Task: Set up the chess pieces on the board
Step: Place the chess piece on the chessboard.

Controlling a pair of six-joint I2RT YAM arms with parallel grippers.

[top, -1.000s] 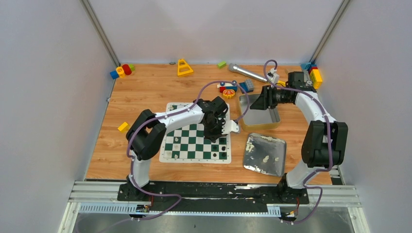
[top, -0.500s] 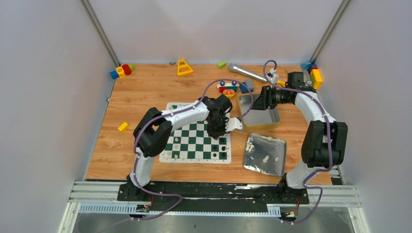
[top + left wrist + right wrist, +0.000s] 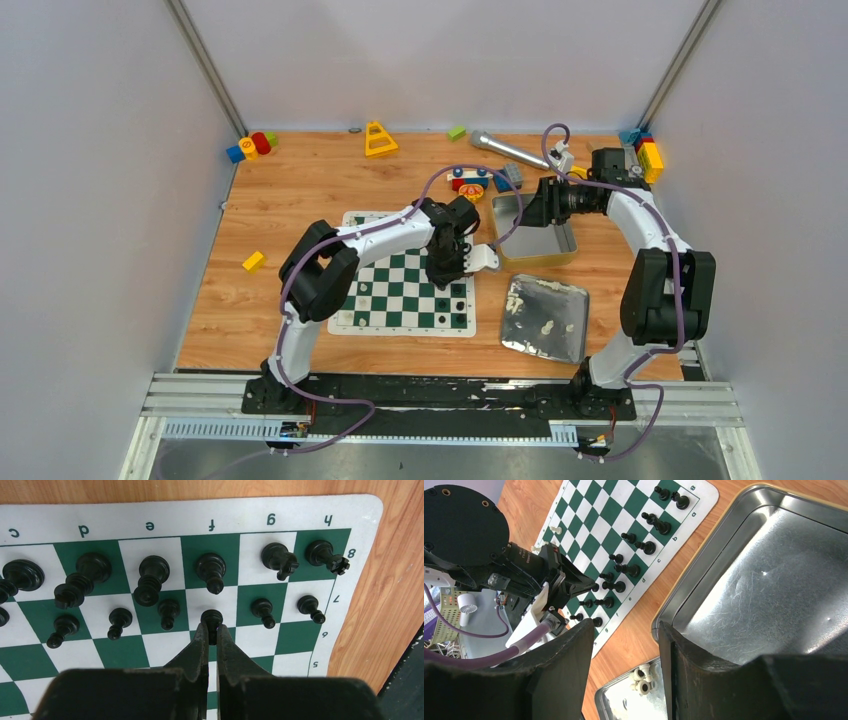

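The green-and-white board [image 3: 390,292] lies mid-table. In the left wrist view, black pieces stand in two rows along its far edge [image 3: 160,647], among them a rook [image 3: 325,555] and a knight [image 3: 278,557]. My left gripper [image 3: 212,632] is shut just by the head of a black pawn [image 3: 212,616] that stands in the pawn row, in the f file. It also shows in the top view [image 3: 447,262]. My right gripper [image 3: 522,213] is open and empty above the left rim of an open tin [image 3: 764,580]. Cream-white pieces [image 3: 644,672] lie in a flat tin lid [image 3: 545,318].
Toy blocks lie at the back left [image 3: 250,146] and back right [image 3: 645,152]. A yellow triangle [image 3: 379,139], a microphone [image 3: 505,150] and a small toy car [image 3: 468,181] lie behind the board. A yellow block [image 3: 253,261] lies left of it.
My left arm has shifted a little to the right and farther in over the board's right side. The right arm has not moved.
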